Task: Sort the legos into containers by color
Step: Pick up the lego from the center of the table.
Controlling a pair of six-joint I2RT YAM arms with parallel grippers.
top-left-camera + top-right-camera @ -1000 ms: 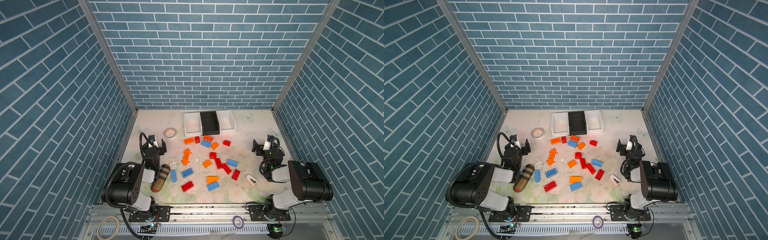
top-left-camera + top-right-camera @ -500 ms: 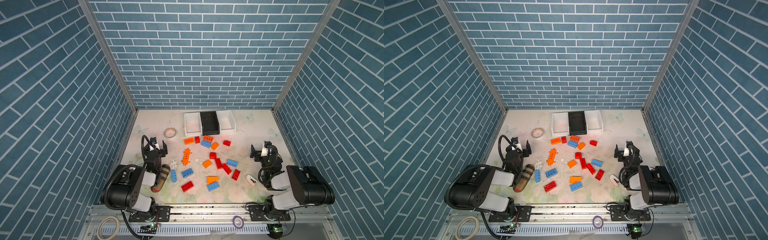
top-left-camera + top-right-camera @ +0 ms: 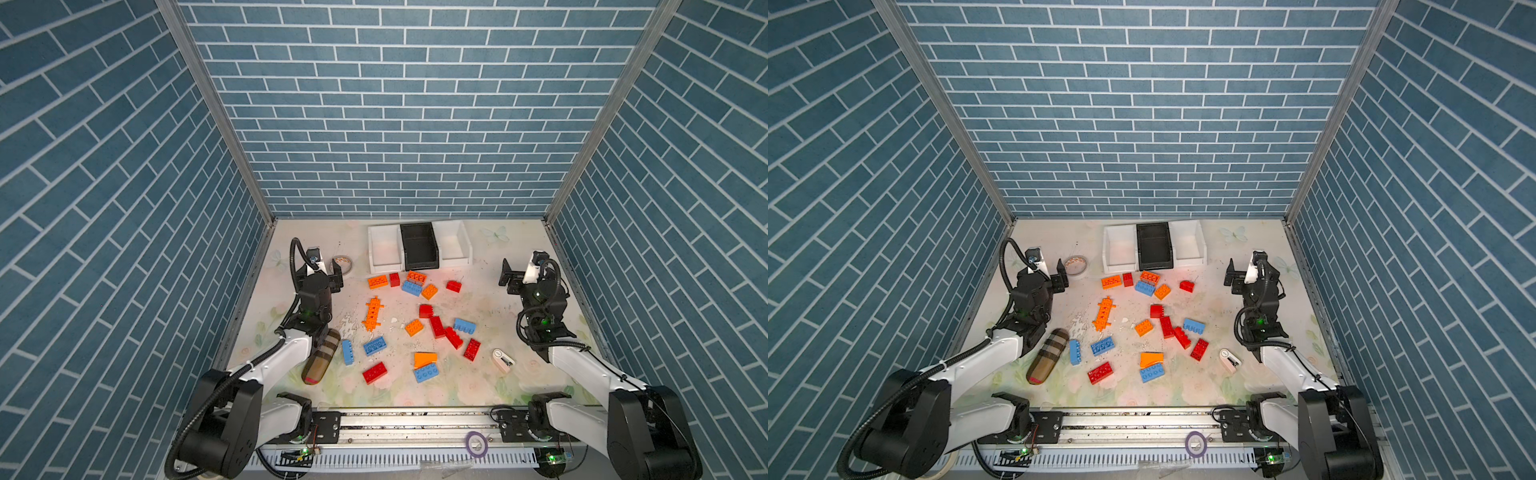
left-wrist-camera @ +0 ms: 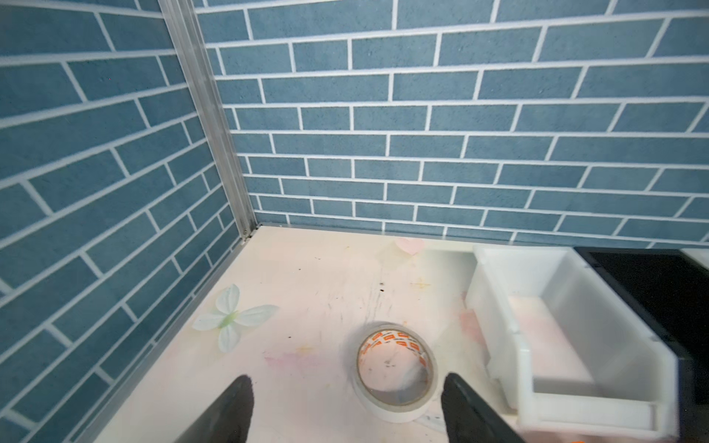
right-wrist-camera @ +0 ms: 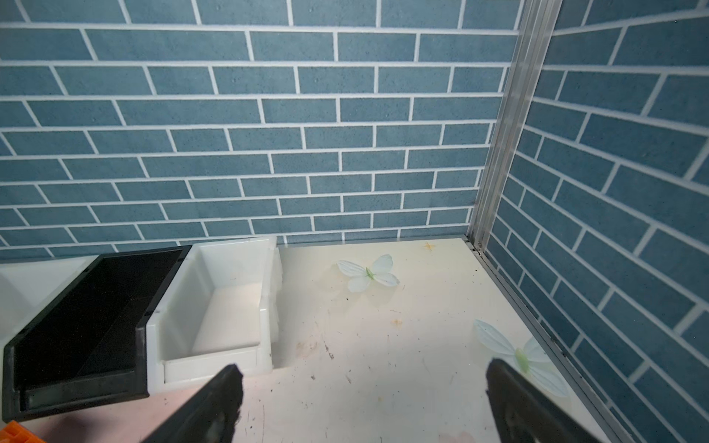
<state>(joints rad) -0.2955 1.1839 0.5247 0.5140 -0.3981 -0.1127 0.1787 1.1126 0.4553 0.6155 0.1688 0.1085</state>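
Blue-brick walled table (image 3: 490, 303), 3 containers (image 3: 419, 249) at back edge, legos (image 3: 436, 326) scattered mid-table, left claw (image 4: 347, 387), right claw (image 5: 360, 377) both agape, empty

place: robot lab test cell | walls: blue brick-print panels (image 3: 407, 124), aluminium corner posts (image 3: 218, 112) | table (image 3: 478, 299) front edge: metal rail (image 3: 415, 428) carrying arm bases (image 3: 291, 411)

The left claw (image 4: 347, 379) hovers over the pale bench (image 4: 307, 276), its two dark fingers (image 4: 238, 402) spread wide apart. Just beyond them a tape roll (image 4: 383, 410) lies flat, near a white container (image 4: 495, 314) that stands against a black container (image 4: 652, 291). A butterfly decal (image 4: 230, 318) lies near the blue brick wall (image 4: 115, 191).
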